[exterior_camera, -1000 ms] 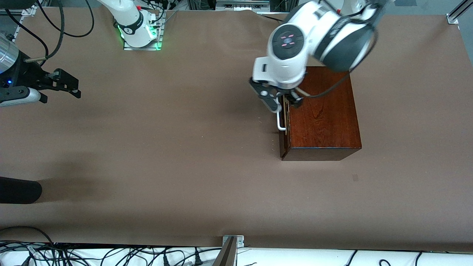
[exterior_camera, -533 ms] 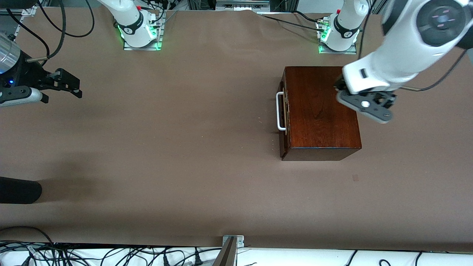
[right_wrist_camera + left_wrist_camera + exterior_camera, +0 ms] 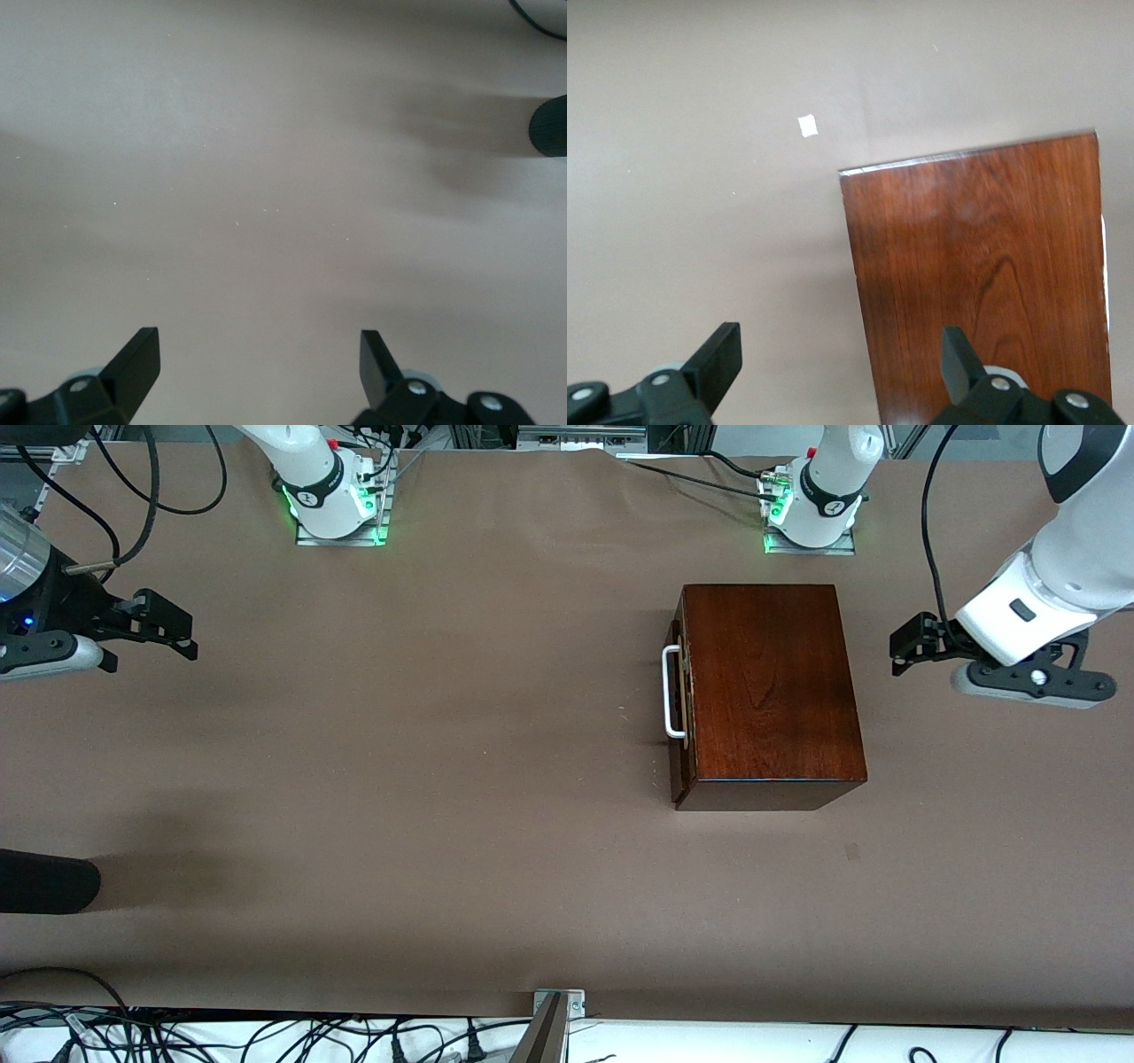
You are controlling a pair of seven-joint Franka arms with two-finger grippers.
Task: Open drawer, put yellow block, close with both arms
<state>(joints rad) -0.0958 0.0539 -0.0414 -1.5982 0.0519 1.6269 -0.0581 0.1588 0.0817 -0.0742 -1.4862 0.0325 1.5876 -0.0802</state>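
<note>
Drawer shut, both pincers spread and empty

Front view: the wooden box [image 3: 766,691] sits toward the left arm's end of the bench [image 3: 443,779], nearer the bases' edge — its drawer [image 3: 679,691] is pushed in, only the dark front and white handle [image 3: 671,691] showing, so the inside is hidden. The left pincer [image 3: 912,646] hangs over bare bench beside the box; the right pincer [image 3: 168,629], its arm cut off at the picture's edge, waits over the right arm's end. Left wrist view: fingers [image 3: 718,363] apart, holding nothing, over the box top's glossy reddish grain — the handle barely shows. Right wrist view: fingers [image 3: 133,363] apart, bare bench, with a black cylinder at the right edge and a dark cable in the upper right corner.
</note>
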